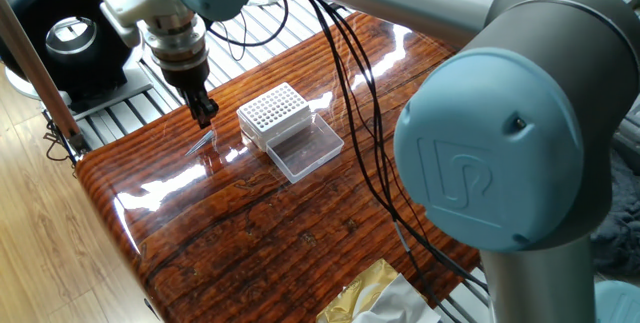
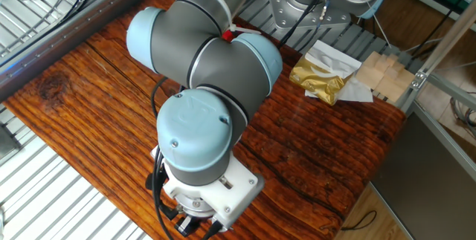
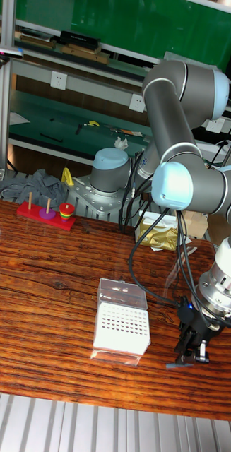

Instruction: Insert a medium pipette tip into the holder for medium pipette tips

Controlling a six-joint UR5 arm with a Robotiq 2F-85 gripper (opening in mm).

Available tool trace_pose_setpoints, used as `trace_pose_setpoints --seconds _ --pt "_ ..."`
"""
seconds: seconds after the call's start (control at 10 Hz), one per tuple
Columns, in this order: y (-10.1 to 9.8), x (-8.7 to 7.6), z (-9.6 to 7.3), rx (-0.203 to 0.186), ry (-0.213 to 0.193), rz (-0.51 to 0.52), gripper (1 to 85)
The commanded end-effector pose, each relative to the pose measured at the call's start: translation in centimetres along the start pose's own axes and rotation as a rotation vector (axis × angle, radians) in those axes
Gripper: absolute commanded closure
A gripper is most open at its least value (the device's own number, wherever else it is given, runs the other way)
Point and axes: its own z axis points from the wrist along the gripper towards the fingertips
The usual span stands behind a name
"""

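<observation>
Gripper (image 1: pixel 204 113): low near the tabletop's (image 1: pixel 300 223) edge, fingers narrow; grip unclear.
Tip (image 1: pixel 201 144): on tabletop, just below.
Holder (image 1: pixel 275 115): beside, lid open.

Gripper (image 3: pixel 188 353) low beside the holder (image 3: pixel 121 325) on the table (image 3: pixel 51 339).

1. One fixed view: high behind the arm's elbow, looking down along the worktop (image 1: pixel 260 213).
2. Other fixed view: steeply overhead, close above the wrist.
3. Tall fixed view: raised, frontal, sharing the same worktop.
</observation>
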Motion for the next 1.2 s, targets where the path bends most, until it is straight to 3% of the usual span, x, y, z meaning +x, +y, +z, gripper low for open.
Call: trace_pose_setpoints --seconds 0.0,0.6,0.8,1.0,1.1 --pt "-0.38 -0.73 -0.11 0.012 -0.033 0.011 57.7" --pt "-0.23 -0.53 0.02 0.011 -0.027 0.017 59.0" --pt "-0.07 -1.41 -0.01 0.004 -0.060 0.031 59.3" --pt "0.08 -0.47 0.03 -0.001 -0.024 -0.009 52.3" --pt "0.58 -0.93 0.01 -0.020 -0.042 -0.002 52.0"
